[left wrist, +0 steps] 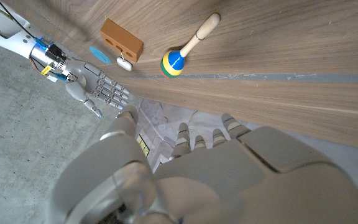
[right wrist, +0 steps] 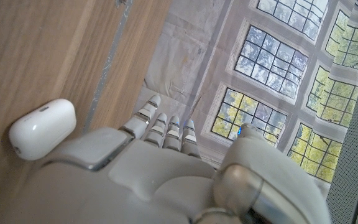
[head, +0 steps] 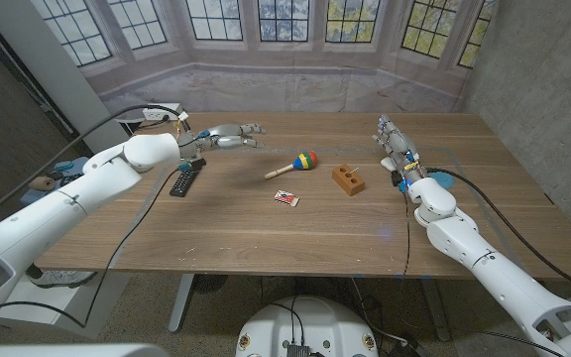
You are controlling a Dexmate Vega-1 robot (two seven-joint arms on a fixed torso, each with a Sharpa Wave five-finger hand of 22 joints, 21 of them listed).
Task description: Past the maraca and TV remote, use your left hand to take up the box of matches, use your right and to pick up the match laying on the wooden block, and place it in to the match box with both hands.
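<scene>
Near the middle of the wooden surface [head: 266,238], toward its front edge: small flat red-and-white box of matches [head: 285,199], long axis running roughly left to right, slightly slanted. Off toward the far-left corner, above the black TV remote [head: 187,177]: white left hand [head: 228,135], fingers spread, grasping nothing. Between hand and box, the wooden-handled maraca with its striped head [head: 292,165]. Beside the box, orange wooden block [head: 348,179]; match on it too small to make out. By the right edge, white right hand [head: 395,142], fingers extended, empty. Left hand closer to the box than right hand, judging by the head view.
</scene>
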